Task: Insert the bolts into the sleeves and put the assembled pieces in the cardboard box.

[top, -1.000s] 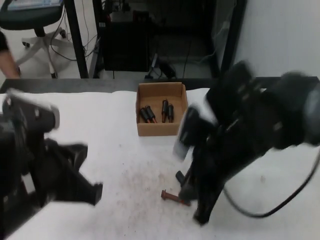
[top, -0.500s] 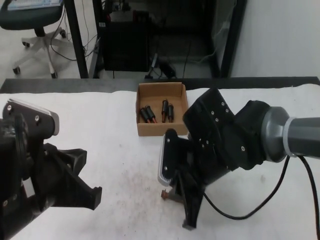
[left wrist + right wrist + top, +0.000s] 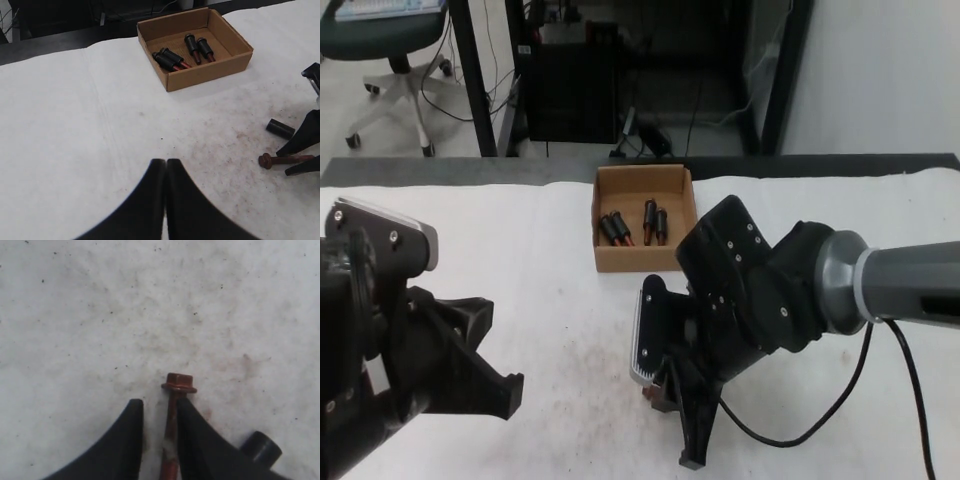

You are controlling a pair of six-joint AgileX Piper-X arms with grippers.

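Fingers of the left gripper [image 3: 166,200] are pressed together, hanging over bare white cloth [image 3: 540,300] at the left of the counter, well away from everything else. Behind the counter on that side stands an office chair [image 3: 390,40]. Toward the middle sits the cardboard box [image 3: 642,262] with four assembled pieces [image 3: 181,54] lying in it. Nearer the camera, rusty stains [image 3: 227,137] mark the cloth around a loose bolt [image 3: 172,430], which lies flat with its head pointing left. A black sleeve [image 3: 280,128] lies on its side just beside it. The right gripper [image 3: 158,405] is down at the cloth, its fingers narrowly spread to either side of the bolt's shank, with a sliver of gap on one side. In the high view the right arm's bulk covers the sleeve and most of the bolt.

A second ago that arm was farther right and the whole bolt showed to the left of its fingers; since then it has swung left and down over the bolt. The left arm has not moved.
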